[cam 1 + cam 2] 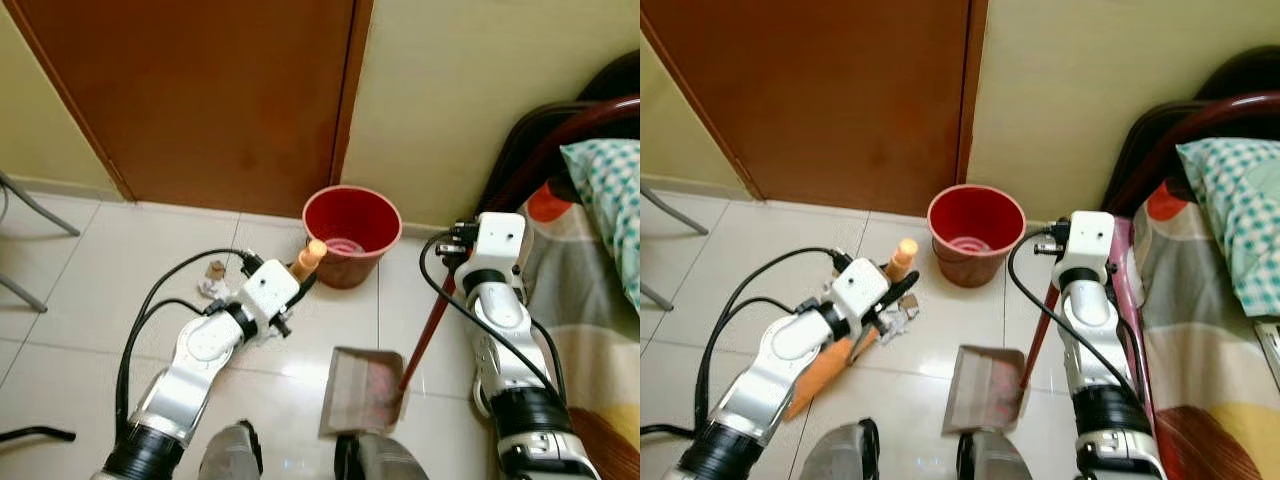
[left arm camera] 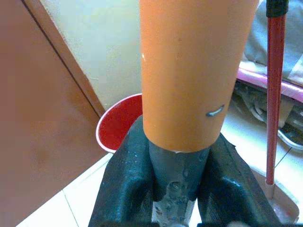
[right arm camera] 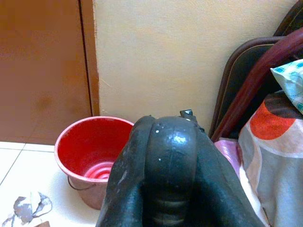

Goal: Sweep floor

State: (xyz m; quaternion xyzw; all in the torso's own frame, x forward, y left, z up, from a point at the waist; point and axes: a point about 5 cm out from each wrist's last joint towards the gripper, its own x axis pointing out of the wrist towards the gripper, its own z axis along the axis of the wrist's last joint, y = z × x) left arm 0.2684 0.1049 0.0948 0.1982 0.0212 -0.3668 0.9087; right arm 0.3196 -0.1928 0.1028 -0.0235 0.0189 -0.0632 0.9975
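Floor tiles (image 1: 90, 270) near the brown door (image 1: 200, 90) carry crumpled paper scraps (image 1: 213, 282), lying just beside the left gripper (image 1: 300, 272) and short of the red bucket (image 1: 352, 232), which stands at the foot of the wall by the door frame. That gripper has its two black fingers (image 2: 124, 179) clamped around the orange broom handle (image 2: 194, 71); in the right eye view the handle slants down under the forearm towards the tiles. The right gripper (image 3: 170, 189) has its fingers pressed tight on the dark grip of a red-handled dustpan (image 1: 362, 388), whose pan sits flat on the tiles in front of the robot's feet, well apart from the scraps.

By my reading the sweeping is barely under way: the litter is not yet gathered, and the pan looks empty save for a pinkish sheen I cannot identify. What remains is to brush the scraps into the pan and tip them into the bucket.

The broom head is partly hidden beneath the left arm. The bed (image 1: 1210, 300) along the right edge is cut off.
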